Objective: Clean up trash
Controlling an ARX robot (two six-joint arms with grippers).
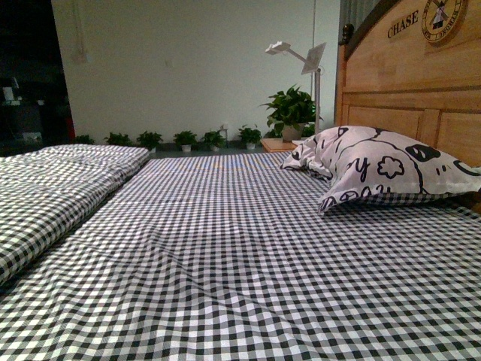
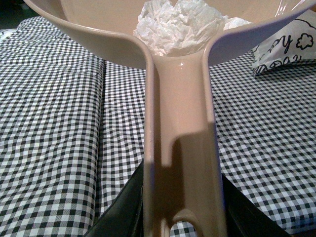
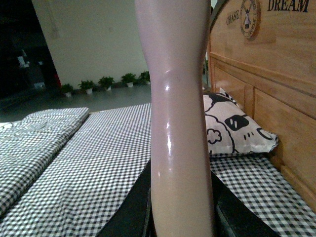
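Judging from these views, seemed mostly done. Nearest, left claw [image 2: 182,217] clenched on the dustpan [image 2: 180,148] handle; right claw [image 3: 180,217] likewise clamped on a pale handle [image 3: 177,123], probably a brush, head unseen. Beyond the left claw, trash [image 2: 177,24] sat inside the dustpan, held above the bed [image 1: 240,248]. Farther, beside the pillow [image 1: 376,169], showed no other wad. Left: probably emptying the dustpan; no bin seen.
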